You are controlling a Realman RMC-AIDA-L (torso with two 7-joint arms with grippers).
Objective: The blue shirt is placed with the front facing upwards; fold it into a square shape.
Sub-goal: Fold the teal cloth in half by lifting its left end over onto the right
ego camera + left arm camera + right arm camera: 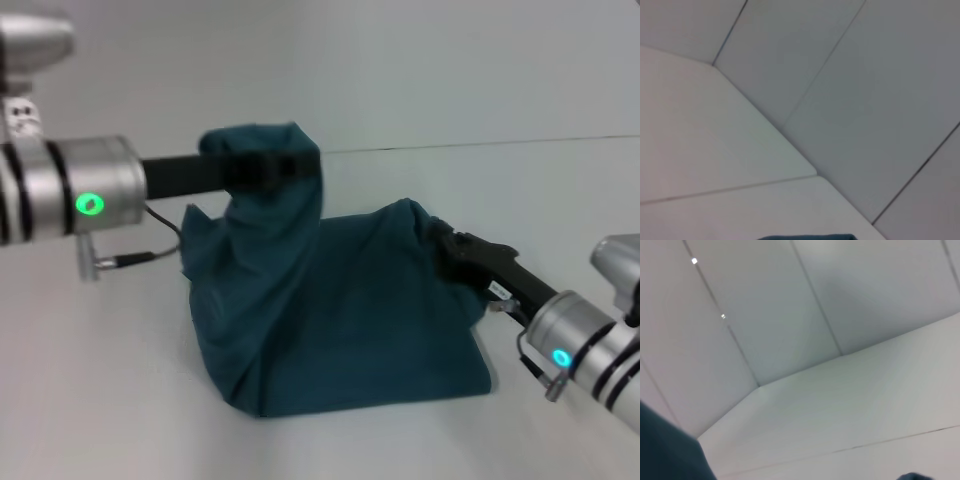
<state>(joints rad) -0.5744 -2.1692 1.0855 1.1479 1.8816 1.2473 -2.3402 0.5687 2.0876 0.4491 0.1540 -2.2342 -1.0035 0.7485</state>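
The blue shirt [340, 310] lies bunched on the white table [110, 400], with its lettering hidden. My left gripper [268, 166] is at the shirt's far left part and holds a fold of cloth lifted well above the table; the cloth hangs down from it. My right gripper [447, 247] grips the shirt's right edge, raised slightly off the table. Cloth hides only the tips of both sets of fingers. The left wrist view shows only a sliver of the shirt [810, 237]. A corner of the shirt [665, 450] shows in the right wrist view.
The table's far edge [500, 145] runs behind the shirt, with a plain pale wall [400, 60] beyond it. A cable [150, 250] hangs from my left wrist next to the shirt's left side.
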